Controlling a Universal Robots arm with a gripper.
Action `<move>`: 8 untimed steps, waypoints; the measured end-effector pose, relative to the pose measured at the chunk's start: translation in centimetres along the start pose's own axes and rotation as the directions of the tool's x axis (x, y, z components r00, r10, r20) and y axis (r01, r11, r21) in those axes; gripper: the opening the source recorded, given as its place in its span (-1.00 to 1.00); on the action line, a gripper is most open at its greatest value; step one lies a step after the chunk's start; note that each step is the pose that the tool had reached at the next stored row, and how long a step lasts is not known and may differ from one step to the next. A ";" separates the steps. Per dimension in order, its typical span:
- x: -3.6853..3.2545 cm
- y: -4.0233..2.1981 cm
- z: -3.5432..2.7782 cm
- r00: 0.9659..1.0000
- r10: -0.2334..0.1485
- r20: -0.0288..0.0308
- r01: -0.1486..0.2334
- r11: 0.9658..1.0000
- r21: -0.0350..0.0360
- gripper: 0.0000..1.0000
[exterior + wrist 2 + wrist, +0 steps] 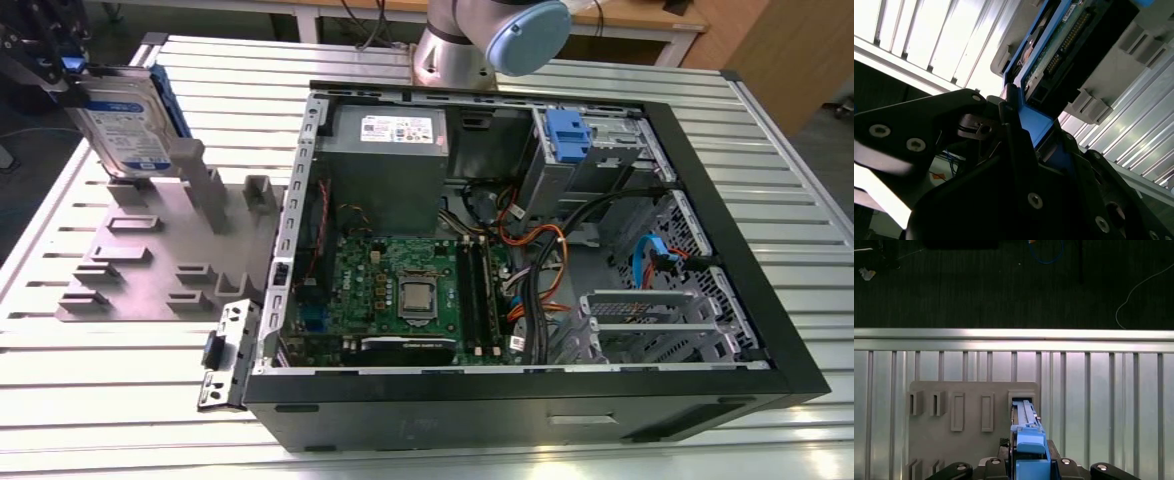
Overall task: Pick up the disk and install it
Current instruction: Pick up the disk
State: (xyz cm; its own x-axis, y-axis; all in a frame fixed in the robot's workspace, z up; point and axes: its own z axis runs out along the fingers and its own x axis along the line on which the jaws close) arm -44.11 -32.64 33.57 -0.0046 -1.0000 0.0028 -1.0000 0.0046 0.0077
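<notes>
The disk [123, 130] stands on end at the far corner of a grey fixture plate [147, 270], at the exterior view's left, outside the open computer case [534, 400]. The gripper [74, 82] is closed on its upper end and holds it.

The exterior view shows the labelled face turned toward the camera, with one blue rail [167, 100] along the edge on the exterior view's right. The disk's long axis runs nearly vertical, the top leaning slightly to the exterior view's left. Its lower end meets a slot block of the plate; I cannot tell whether it sits in the slot or hangs just above it.

The second wrist view shows the other face: the disk [1054, 55] with its green circuit board and connector pins, and the gripper [1041, 145] with black fingers [1014, 130] pressed against the blue rail [1031, 125].

In the first wrist view the disk [1026, 425] is seen edge-on, running from the gripper [1029, 467] down to the end slot of the plate [954, 440].

A tall grey post [190, 175] of the plate rises just beside the disk. The case's side wall [304, 200] stands between the plate and the drive bay, where a blue clip [567, 130] sits. Everything rests on a slatted metal table [107, 400].
</notes>
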 end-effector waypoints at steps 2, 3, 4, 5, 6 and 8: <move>0.00 0.00 -0.04 1.000 0.000 0.000 0.000 1.000 0.000 -0.27; 0.00 0.00 -0.07 1.000 0.000 0.000 0.000 1.000 0.000 -0.27; 0.00 0.00 -0.10 1.000 0.000 0.000 0.000 1.000 0.000 -0.27; 0.00 0.00 -0.12 1.000 0.000 0.000 0.000 1.000 0.000 -0.27; 0.00 0.00 -0.15 1.000 0.000 0.000 0.000 1.000 0.000 -0.27; 0.00 0.00 -0.19 1.000 0.000 0.000 0.000 1.000 0.000 -0.27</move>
State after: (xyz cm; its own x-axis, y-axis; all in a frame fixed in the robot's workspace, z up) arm -44.11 -32.63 33.77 -0.0046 -1.0000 0.0029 -1.0000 0.0047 0.0077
